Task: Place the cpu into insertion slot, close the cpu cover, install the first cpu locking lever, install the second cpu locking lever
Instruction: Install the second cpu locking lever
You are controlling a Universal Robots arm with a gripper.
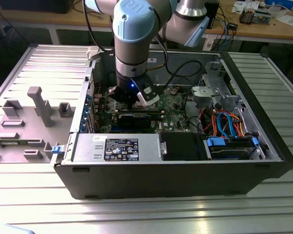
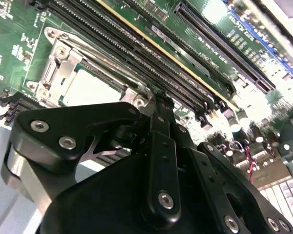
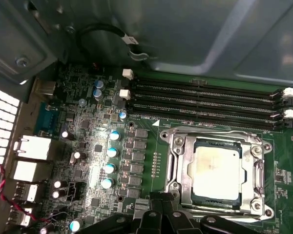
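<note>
Ribbed metal table (image 1: 34, 195) carries an open black computer case (image 1: 176, 180) lying on its side, with a grey moulded fixture (image 1: 36, 105) beside it toward the exterior view's left. Inside the case, a silver power supply (image 1: 117, 148) lies along the near wall, and blue and orange cables (image 1: 227, 124) bunch in the corner toward the exterior view's right. A green motherboard (image 3: 88, 141) covers the case floor. The pale blue and grey robot arm (image 1: 132, 34) reaches straight down into the case over the board.

Long black memory slots (image 3: 205, 100) run along the board's edge nearest the case wall, just beside the insertion slot (image 3: 173, 168). The cpu (image 3: 216, 168) lies flat in that slot, its dull silver top showing through the window of the cpu cover (image 3: 256, 168), which is folded down around it.

The gripper (image 2: 158, 105) hangs just above the socket's edge, with its black fingers (image 2: 162, 124) drawn together in the second wrist view and nothing held between them.
</note>
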